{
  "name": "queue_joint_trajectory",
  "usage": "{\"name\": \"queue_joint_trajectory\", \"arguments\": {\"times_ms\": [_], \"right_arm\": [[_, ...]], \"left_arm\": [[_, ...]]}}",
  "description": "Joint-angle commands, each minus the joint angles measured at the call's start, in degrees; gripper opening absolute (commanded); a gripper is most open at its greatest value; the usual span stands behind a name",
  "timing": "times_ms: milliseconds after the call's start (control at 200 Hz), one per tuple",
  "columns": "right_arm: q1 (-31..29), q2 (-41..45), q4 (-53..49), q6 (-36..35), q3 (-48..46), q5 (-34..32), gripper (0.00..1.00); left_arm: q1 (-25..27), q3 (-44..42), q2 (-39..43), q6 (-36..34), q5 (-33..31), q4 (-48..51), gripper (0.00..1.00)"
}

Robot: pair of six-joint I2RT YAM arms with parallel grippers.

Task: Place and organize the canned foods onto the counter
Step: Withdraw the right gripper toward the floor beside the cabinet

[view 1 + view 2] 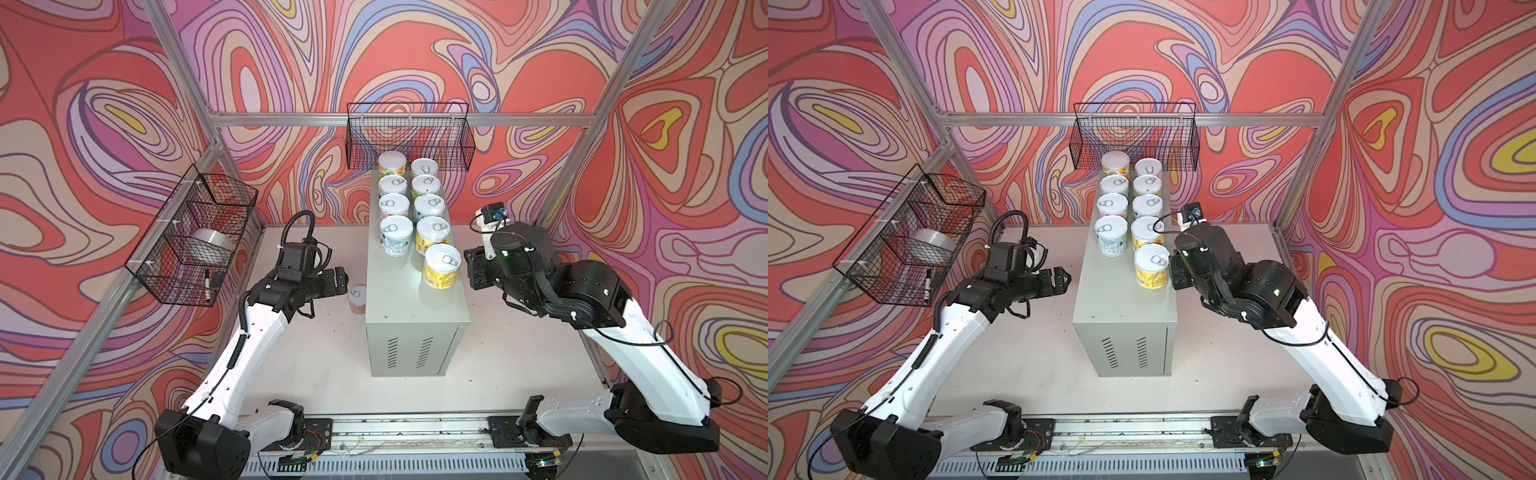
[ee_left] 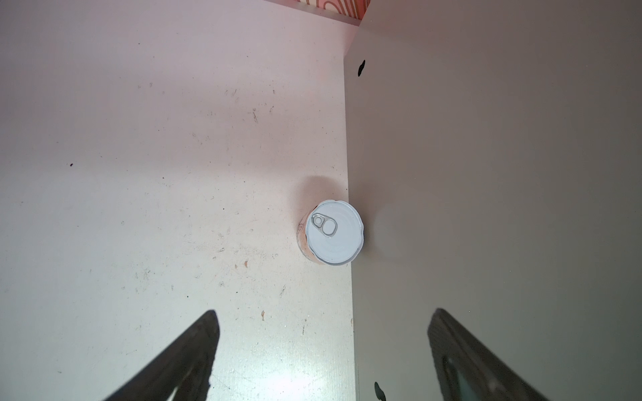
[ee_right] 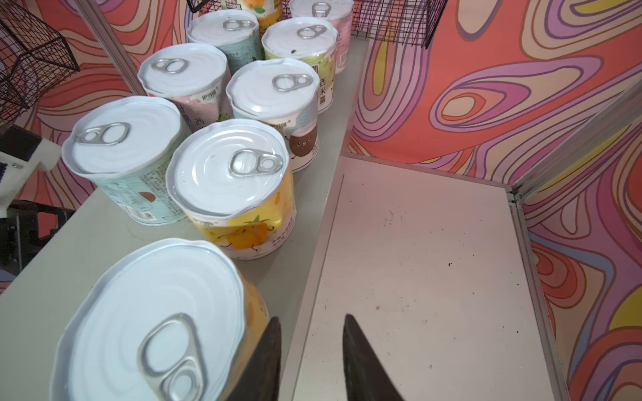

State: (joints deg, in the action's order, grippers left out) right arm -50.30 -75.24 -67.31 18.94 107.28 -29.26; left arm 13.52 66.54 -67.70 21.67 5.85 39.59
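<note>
**Nine cans lined up on the cabinet, one left on the table**

Nearest the viewer, a metal rail (image 1: 395,432) runs along the front edge of a white table (image 1: 332,374). Beyond it, in the middle of the table, stands a tall grey cabinet (image 1: 399,316). On its flat top, nine cans (image 1: 394,204) stand upright with their pull-tab lids up. They form two neat rows, four on the left and five on the right.

The job looks nearly finished. A tenth can (image 1: 358,298) stands upright on the table, close against the cabinet's left side. It needs lifting into the open spot at the front of the left row.

The left pincer (image 1: 341,280) hovers above and just beside that can, jaws spread wide, gripping nothing. The right pincer (image 1: 468,266) is partly open and empty, at the right side of the front yellow can (image 1: 441,266). Whether it touches that can is unclear.
</note>
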Motion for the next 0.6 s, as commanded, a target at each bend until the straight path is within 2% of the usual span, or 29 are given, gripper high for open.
{"name": "queue_joint_trajectory", "arguments": {"times_ms": [0, 320, 476, 531, 596], "right_arm": [[0.30, -0.47, 2.16, -0.47, -0.82, 2.48, 0.30], [2.63, -1.09, 2.37, -0.30, -1.29, 4.11, 0.32], [5.25, 0.28, 1.92, 0.34, -2.04, 2.70, 0.33], [7.13, 1.84, 3.20, 0.10, -3.38, 2.68, 0.36], [10.67, 3.40, 4.55, -0.14, -5.22, 3.76, 0.45]], "left_arm": [[-0.12, -0.18, 1.20, 0.64, -0.17, 0.74, 0.94], [-0.08, -0.54, 1.49, 0.10, -1.45, 1.45, 0.94], [-0.07, -0.40, 0.56, 0.02, -1.85, 0.99, 0.95], [-0.07, -1.06, 0.21, 0.07, -1.83, -0.02, 0.95], [-0.07, -1.89, -0.67, 0.04, -1.78, -1.13, 0.96]]}}
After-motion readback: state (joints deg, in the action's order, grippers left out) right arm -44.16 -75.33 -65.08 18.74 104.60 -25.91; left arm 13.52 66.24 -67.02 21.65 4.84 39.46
